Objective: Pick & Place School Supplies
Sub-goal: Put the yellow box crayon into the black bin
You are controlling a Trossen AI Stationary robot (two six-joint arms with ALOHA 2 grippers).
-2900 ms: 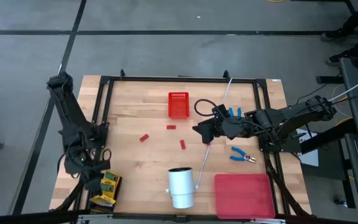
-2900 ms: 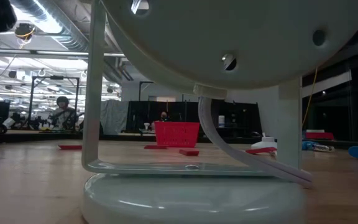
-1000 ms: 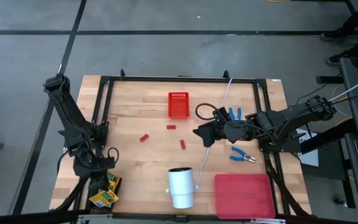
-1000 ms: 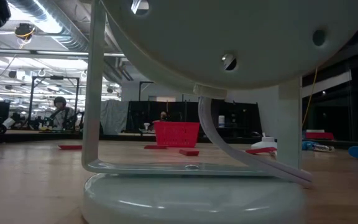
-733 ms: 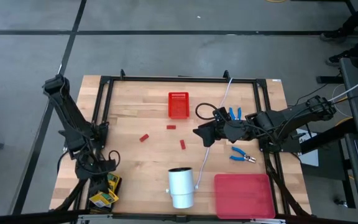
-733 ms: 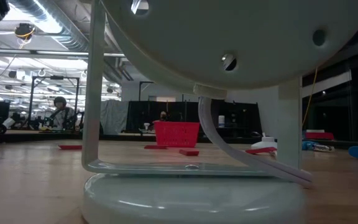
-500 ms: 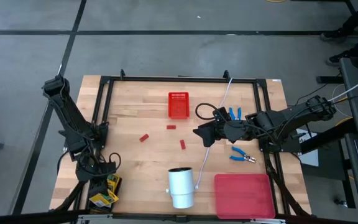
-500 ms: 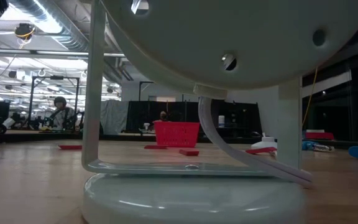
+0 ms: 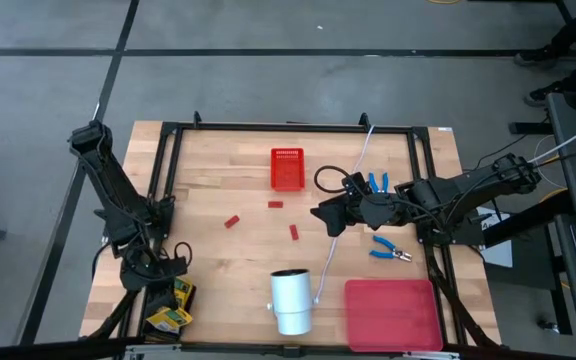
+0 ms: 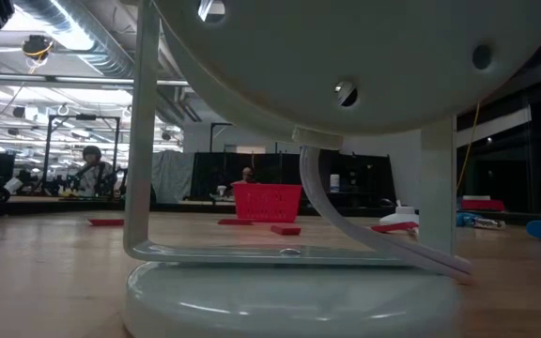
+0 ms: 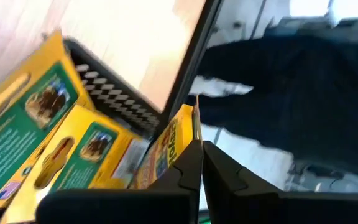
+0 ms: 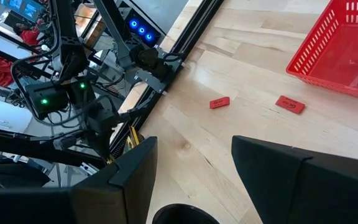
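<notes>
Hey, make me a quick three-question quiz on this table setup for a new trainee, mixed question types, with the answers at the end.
1. True or false: the right gripper, out over the middle of the table, stands open.
2. Pick one: what sits right by the shut left gripper at the table's near left corner? A) yellow-and-green boxes B) a blue-handled tool C) the white cylinder
3. Fill in: ___ red blocks lie loose on the wood.

Key: 1 true; 2 A; 3 four.
</notes>
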